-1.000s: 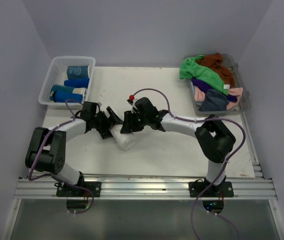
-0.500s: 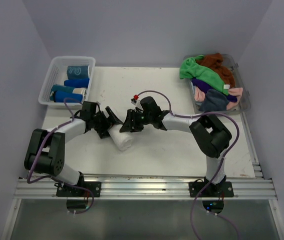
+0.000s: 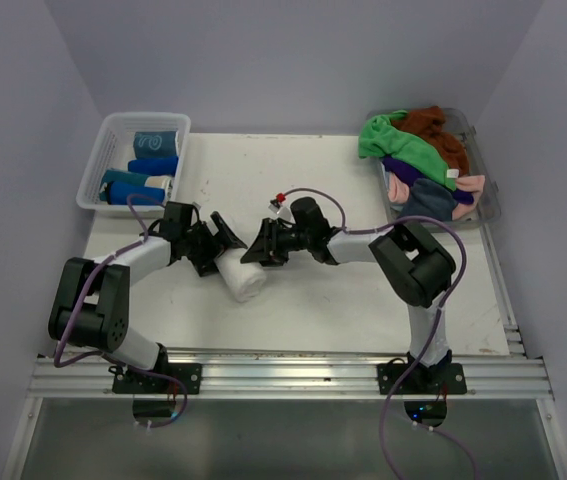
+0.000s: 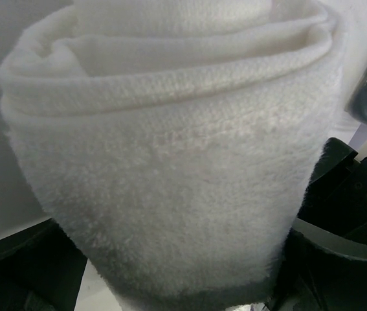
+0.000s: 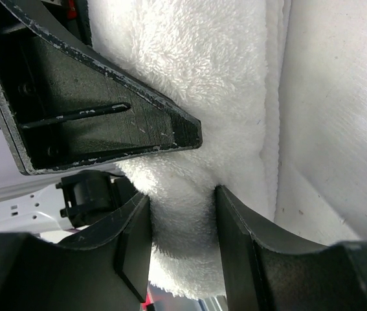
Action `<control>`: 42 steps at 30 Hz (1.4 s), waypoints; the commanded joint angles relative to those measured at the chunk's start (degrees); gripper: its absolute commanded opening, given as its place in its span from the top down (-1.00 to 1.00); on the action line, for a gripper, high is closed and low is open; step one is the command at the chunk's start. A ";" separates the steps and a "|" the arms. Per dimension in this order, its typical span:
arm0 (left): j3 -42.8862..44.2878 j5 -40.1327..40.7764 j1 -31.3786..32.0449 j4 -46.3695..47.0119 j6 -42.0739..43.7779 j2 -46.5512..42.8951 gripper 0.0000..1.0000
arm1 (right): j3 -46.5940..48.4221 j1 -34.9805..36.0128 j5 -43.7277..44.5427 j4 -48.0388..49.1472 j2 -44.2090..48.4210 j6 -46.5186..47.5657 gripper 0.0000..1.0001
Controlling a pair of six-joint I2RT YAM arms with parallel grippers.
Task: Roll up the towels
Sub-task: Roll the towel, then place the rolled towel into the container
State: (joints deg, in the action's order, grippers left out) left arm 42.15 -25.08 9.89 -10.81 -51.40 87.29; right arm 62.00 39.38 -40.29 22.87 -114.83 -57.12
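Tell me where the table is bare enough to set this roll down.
Bare: the far table strip between basket and tub, and the near-right stretch beside the right arm. Crowded: centre, where left gripper and right gripper meet on the white towel.

Worktop (image 3: 263, 160): white and flat, with faint scuffs; fills the middle of the overhead view.
Basket (image 3: 96, 170): white slotted plastic, rectangular, upper left of the frame, sitting on the worktop's far-left corner.
Tub (image 3: 490, 207): clear plastic, rectangular, upper right of the frame, at the worktop's far-right corner, well apart from the basket.
Rail (image 3: 293, 375): grooved metal bar across the lower part of the frame, along the worktop's near edge.
Walls (image 3: 293, 60): plain pale lilac on three sides.
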 commanded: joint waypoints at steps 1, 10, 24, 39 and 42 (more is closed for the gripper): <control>1.53 0.21 -0.05 -0.53 2.00 -0.54 -0.99 | -1.26 -1.14 -0.66 2.70 -1.10 -4.31 0.15; 1.53 -0.06 -0.05 -0.09 1.91 -0.36 -0.91 | -2.40 -1.67 -3.64 8.75 -3.21 -8.69 0.15; 1.62 -0.76 -0.05 0.09 1.30 -0.36 -0.29 | -2.32 -2.02 -4.62 11.06 -4.53 -10.65 -0.11; 8.47 -1.55 -2.16 -4.40 -1.67 -2.82 0.07 | -0.82 -6.68 15.84 -30.68 26.21 14.84 -0.89; 11.80 -2.08 -2.07 -2.90 -4.49 -2.65 0.14 | -4.85 -6.85 22.88 -31.75 33.84 14.41 -0.90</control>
State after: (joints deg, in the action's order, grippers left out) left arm 48.29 -25.17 8.25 -15.97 -52.60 86.96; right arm 58.89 32.16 -27.83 0.97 -87.50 -48.60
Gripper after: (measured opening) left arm 0.619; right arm 0.950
